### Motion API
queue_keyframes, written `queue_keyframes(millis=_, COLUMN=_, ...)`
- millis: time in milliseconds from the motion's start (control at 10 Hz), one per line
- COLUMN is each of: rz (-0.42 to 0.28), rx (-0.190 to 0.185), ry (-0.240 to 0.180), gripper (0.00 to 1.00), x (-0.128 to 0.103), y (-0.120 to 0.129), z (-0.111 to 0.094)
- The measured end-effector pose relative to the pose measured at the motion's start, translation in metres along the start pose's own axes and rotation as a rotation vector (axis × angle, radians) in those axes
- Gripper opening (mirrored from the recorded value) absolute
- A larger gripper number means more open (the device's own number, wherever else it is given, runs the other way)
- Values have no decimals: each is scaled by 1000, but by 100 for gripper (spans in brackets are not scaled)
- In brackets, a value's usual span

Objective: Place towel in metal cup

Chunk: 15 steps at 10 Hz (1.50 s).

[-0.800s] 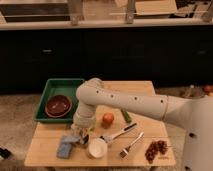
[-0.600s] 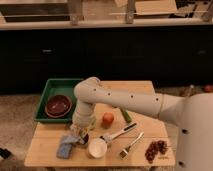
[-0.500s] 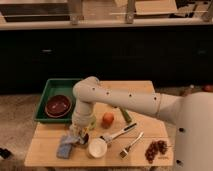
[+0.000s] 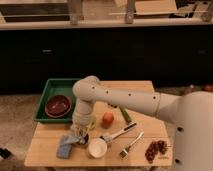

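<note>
A blue-grey towel lies crumpled on the wooden table near the front left. My gripper hangs from the white arm, pointing down just right of and above the towel. A small dark metal cup seems to sit right beneath the gripper, largely hidden by it. I cannot tell whether the gripper touches the towel or the cup.
A green tray holding a dark red bowl stands at the back left. A white cup, an orange fruit, a green item, a spoon, a fork and grapes lie to the right.
The gripper has hardly moved, but it has opened partway. The objects on the table have not moved.
</note>
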Motion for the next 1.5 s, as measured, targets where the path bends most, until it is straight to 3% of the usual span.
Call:
queue_keyframes(millis=400, rz=-4, rx=-9, ry=-6, gripper=78, x=2, y=3, z=-2)
queue_keyframes(millis=700, rz=-18, rx=-15, ry=-14, gripper=80, x=1, y=2, z=-2)
queue_keyframes(millis=1000, rz=-51, rx=8, ry=-20, gripper=80, x=-2, y=1, z=-5)
queue_keyframes(millis=1500, rz=-55, rx=52, ry=29, gripper=80, x=-4, y=2, z=-15)
